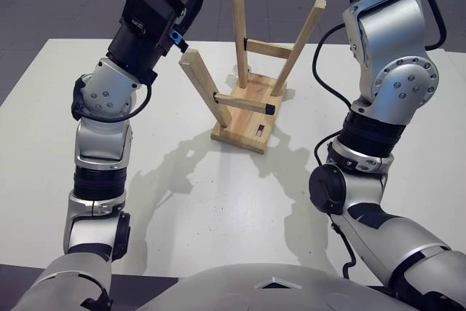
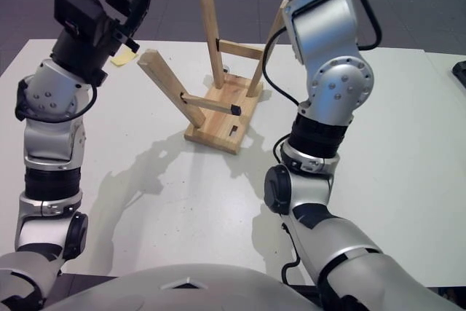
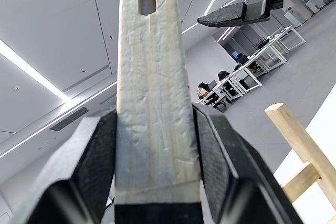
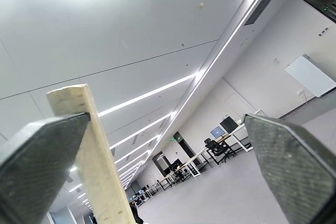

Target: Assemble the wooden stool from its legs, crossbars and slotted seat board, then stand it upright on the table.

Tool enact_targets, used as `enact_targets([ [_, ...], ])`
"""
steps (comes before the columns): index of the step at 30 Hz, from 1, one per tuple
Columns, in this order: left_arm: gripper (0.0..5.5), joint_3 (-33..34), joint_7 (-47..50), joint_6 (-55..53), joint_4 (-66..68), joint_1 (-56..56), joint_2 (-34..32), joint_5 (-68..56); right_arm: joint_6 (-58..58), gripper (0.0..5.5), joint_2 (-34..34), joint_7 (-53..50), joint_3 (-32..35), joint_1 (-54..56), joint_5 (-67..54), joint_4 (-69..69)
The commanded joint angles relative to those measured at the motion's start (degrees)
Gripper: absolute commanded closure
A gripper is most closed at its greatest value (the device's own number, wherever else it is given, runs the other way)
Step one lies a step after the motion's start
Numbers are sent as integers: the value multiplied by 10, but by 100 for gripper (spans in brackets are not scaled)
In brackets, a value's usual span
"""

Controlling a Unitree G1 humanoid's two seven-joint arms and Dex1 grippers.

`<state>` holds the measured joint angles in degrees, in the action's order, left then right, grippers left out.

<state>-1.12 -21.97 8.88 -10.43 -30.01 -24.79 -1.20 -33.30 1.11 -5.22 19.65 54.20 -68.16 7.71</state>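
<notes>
The stool lies upside down mid-table, its slotted seat board (image 1: 246, 116) flat on the surface. Three legs stick up from it: a tilted one (image 1: 205, 89) on the left, one at the back (image 1: 239, 34) and one on the right (image 1: 298, 47). One crossbar (image 1: 244, 103) juts from the tilted leg; another (image 1: 269, 49) joins the back and right legs. My left gripper (image 3: 157, 156) is raised above the table's left rear, shut on a loose fourth leg (image 3: 155, 77) with a peg hole near its end. High over the stool's right side, my right gripper (image 4: 157, 129) is open, a leg end (image 4: 89, 145) beside one finger.
The white table (image 1: 218, 216) has free room in front of and to both sides of the stool. A small yellow note (image 2: 124, 56) lies at the back left. Dark floor surrounds the table.
</notes>
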Motion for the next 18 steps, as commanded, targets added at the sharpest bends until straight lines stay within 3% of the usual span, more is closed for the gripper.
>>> enact_targets([
  [1, 344, -14, -15, 7, 16, -1, 6, 3, -8, 10, -20, -1, -5, 11, -20, 28],
  [9, 345, -9, -20, 6, 21, -3, 18, -9, 15, 10, -84, 15, 48, -10, -89, 89],
  [18, 345, -45, -38, 16, -2, -2, 22, 10, 30, 10, -40, 30, -25, 5, -47, -3],
])
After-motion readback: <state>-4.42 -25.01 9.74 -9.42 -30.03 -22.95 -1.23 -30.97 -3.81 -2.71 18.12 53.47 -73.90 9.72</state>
